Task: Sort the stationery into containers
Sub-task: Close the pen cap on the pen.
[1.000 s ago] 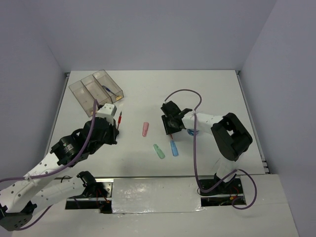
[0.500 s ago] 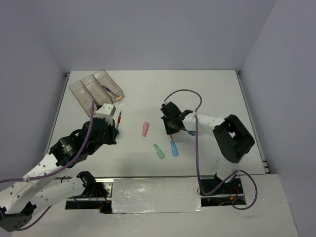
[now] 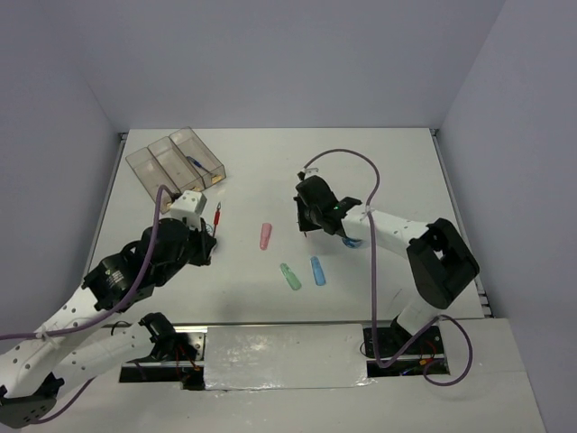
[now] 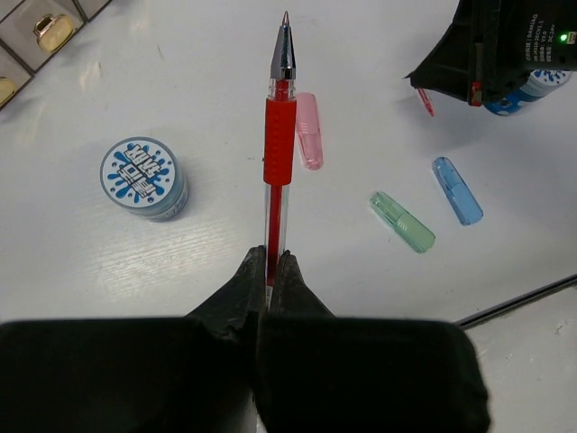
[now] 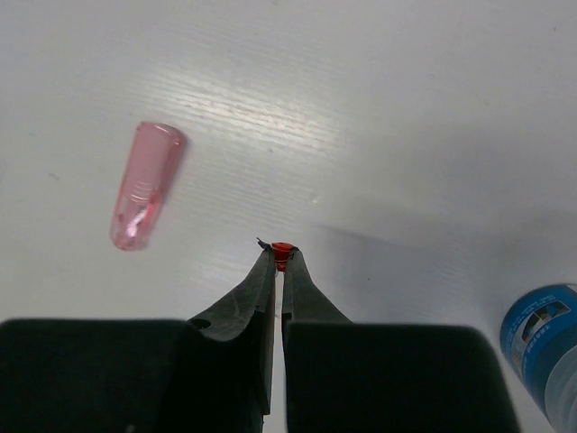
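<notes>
Left wrist view: my left gripper is clamping a red pen near a round tub whose blue splash lettering I am failing to read. My right gripper is pinching a small red piece, well apart from the containers.

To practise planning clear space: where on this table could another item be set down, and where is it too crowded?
Free: the far strip of table from the containers across to the right wall. Crowded: the middle, pink bar between left claw and right claw, green bar and blue bar just nearer, blue tub beside the right arm.
</notes>
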`<state>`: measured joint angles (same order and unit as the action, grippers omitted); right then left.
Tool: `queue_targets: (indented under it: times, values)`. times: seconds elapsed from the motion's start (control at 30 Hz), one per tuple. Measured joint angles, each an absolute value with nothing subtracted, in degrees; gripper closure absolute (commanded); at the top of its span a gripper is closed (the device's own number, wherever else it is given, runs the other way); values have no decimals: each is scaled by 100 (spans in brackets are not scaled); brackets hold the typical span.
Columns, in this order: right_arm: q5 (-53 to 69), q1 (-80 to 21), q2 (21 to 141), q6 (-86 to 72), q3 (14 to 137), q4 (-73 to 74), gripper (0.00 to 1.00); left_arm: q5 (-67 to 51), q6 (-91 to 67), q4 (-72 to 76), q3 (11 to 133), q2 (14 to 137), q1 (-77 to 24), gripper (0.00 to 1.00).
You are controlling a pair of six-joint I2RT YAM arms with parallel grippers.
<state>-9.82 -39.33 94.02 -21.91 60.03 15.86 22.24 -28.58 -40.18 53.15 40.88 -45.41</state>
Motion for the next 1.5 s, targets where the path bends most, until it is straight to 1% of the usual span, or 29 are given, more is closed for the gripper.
queue_targets:
  times: [0.1,0.23,0.33,0.53,0.63,0.8,1.0,1.3,1.5]
  values:
    - [-827,-3931,9054,-2320,5808,1090,100,2174,-2860,-3968,5312,4060,-4539,100]
    - [-635,-3946,7885,-2602,5201,305,100,1747,-2895,-3750,5290,4147,-4539,100]
    - [-760,-4005,6932,-2880,4963,-279,100,1142,-3037,-3188,5041,4217,-4541,100]
    - [-1704,-4320,5129,-3881,4287,-1347,100,-281,-3516,-1509,3964,4263,-4611,100]
    - [-2283,-4762,4670,-4215,4027,-1640,100,-829,-3645,-733,3743,4410,-4775,100]
    - [-2810,-5345,4348,-4519,3555,-2152,100,-1450,-3693,447,3699,4532,-4984,100]
    - [-3024,-5579,4324,-4698,3284,-2414,100,-1957,-3745,1466,3594,4534,-5059,100]
    - [-3011,-5688,4307,-4678,3236,-2615,100,-2025,-3756,1737,3544,4740,-5068,100]
    - [-2700,-5734,4287,-4491,3236,-2781,100,-2012,-3752,1745,3533,4755,-5070,100]
